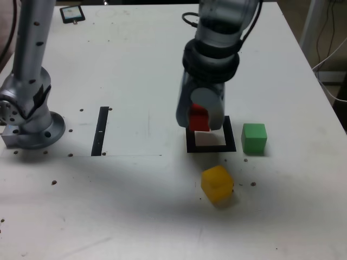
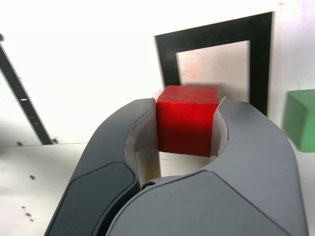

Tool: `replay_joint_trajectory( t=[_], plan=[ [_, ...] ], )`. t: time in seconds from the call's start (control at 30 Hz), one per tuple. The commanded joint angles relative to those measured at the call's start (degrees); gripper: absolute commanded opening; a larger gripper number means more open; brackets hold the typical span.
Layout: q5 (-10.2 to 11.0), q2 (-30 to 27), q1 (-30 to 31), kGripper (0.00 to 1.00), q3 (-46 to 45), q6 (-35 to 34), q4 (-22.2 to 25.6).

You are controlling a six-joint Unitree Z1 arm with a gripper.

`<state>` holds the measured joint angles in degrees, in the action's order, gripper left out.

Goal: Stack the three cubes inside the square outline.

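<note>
One gripper (image 2: 188,115) is pinching the red cube (image 2: 184,123), its jaws standing just a cube's width apart and touching it on two opposite sides. It is holding the cube above the table (image 1: 146,216), near the square outline (image 1: 211,149), which is lying flat. The yellow cube (image 1: 217,183) is resting below the outline in the exterior view, and the green cube (image 1: 254,138) is sitting just beside the outline, on the exterior view's right.
</note>
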<state>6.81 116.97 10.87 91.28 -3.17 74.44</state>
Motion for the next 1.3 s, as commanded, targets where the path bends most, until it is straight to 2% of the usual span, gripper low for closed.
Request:
replay_joint_trajectory(
  t=[0.0, 0.27, 0.57, 0.8, 1.1, 1.27],
  plan=[
    [0.1, 1.4, -0.1, 0.20, 0.7, -0.2, -0.7],
    [0.4, 3.7, -0.1, 0.22, 1.6, -0.3, -2.9],
    [1.7, 3.5, -1.3, 0.34, 0.3, -0.3, -2.6],
    [1.7, 3.6, -1.4, 0.54, -0.6, -0.6, -3.5],
    [0.7, 4.2, -1.4, 0.71, -1.4, -0.3, -5.4],
    [2.1, 2.9, -1.2, 0.90, -1.7, -1.4, -3.9]
  ],
)
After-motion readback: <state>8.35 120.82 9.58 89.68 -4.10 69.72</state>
